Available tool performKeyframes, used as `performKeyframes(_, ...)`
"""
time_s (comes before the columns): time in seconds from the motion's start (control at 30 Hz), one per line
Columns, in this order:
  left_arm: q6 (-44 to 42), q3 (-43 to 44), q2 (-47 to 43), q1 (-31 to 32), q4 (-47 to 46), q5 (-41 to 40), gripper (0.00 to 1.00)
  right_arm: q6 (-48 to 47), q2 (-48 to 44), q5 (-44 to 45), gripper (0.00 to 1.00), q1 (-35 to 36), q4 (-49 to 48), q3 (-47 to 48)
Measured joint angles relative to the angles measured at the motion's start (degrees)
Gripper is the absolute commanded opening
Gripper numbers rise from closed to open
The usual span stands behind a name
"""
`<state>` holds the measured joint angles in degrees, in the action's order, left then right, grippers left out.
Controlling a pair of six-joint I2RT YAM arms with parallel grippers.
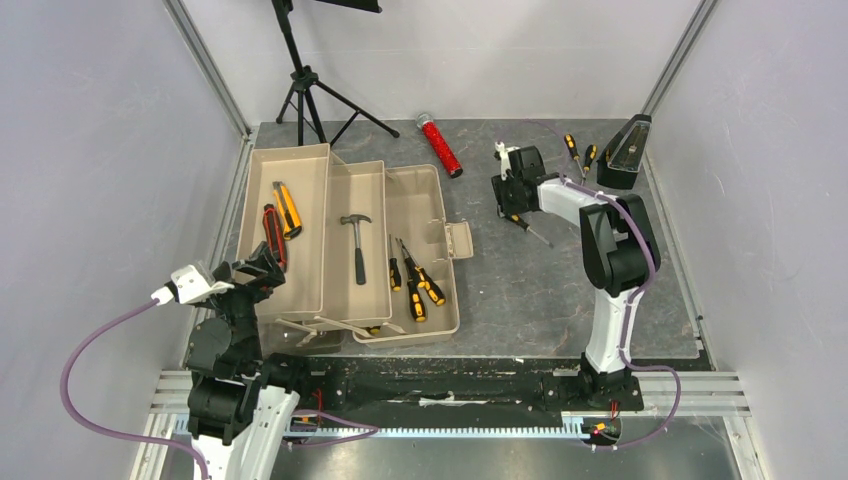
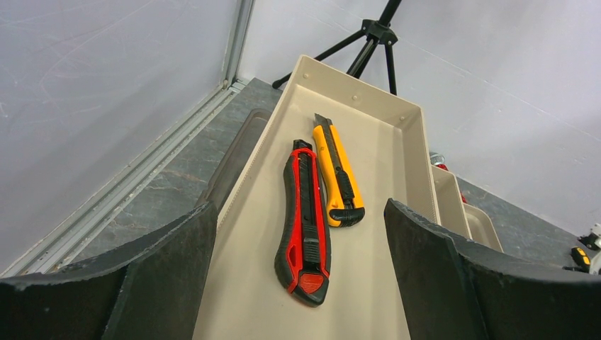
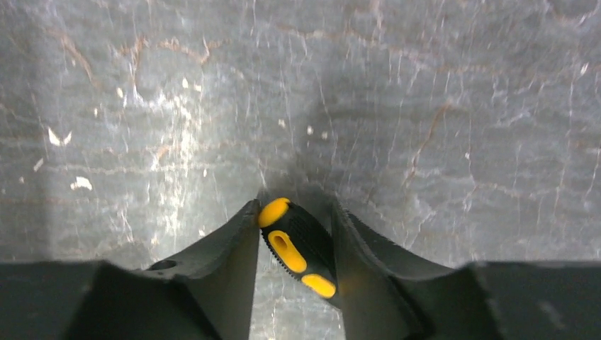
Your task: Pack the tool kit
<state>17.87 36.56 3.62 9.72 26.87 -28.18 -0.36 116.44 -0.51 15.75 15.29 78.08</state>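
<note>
The tan toolbox [image 1: 305, 230] lies open at the left with its trays folded out. An orange utility knife [image 1: 286, 208] and a red utility knife [image 1: 272, 237] lie in the left tray, a small hammer [image 1: 358, 245] in the middle tray, and several black-orange screwdrivers [image 1: 415, 285] in the right one. My left gripper [image 1: 262, 262] is open and empty over the near end of the left tray [image 2: 383, 142], just short of the red knife [image 2: 305, 219] and orange knife [image 2: 336, 170]. My right gripper [image 1: 512, 205] is down at the table, shut on a black-orange screwdriver [image 3: 298, 244] between its fingers [image 3: 237, 241].
Two more screwdrivers [image 1: 578, 152] lie at the far right beside the black wedge-shaped metronome [image 1: 625, 152]. A red glittery cylinder [image 1: 440, 145] lies behind the toolbox. A black tripod [image 1: 305, 90] stands at the far left corner. Walls close in on both sides.
</note>
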Motion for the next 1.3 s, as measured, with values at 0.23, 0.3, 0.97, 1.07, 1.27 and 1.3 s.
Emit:
performKeyframes(0.23,0.0,0.0,-0.3,0.0,0.0,0.0,0.92,2.8,-6.1,-0.7,0.18,0.0,0.3,-8.1)
performKeyframes(0.3,0.0,0.0,-0.3,0.0,0.0,0.0,0.92,3.7,-7.5,-0.7,0.13,0.0,0.8,-9.7)
performKeyframes(0.97,0.0,0.0,-0.3,0.0,0.0,0.0,0.92,14.8,-30.1,-2.3,0.0,9.4,3.6,-7.9)
performKeyframes(1.07,0.0,0.0,-0.3,0.0,0.0,0.0,0.92,17.0,-30.1,-5.1,0.0,13.9,3.3,-5.3)
performKeyframes(1.27,0.0,0.0,-0.3,0.0,0.0,0.0,0.92,24.3,-29.2,-11.5,0.0,18.4,-1.4,-3.6)
performKeyframes(1.3,0.0,0.0,-0.3,0.0,0.0,0.0,0.92,26.0,-28.4,-12.5,0.0,18.9,-2.7,-3.6)
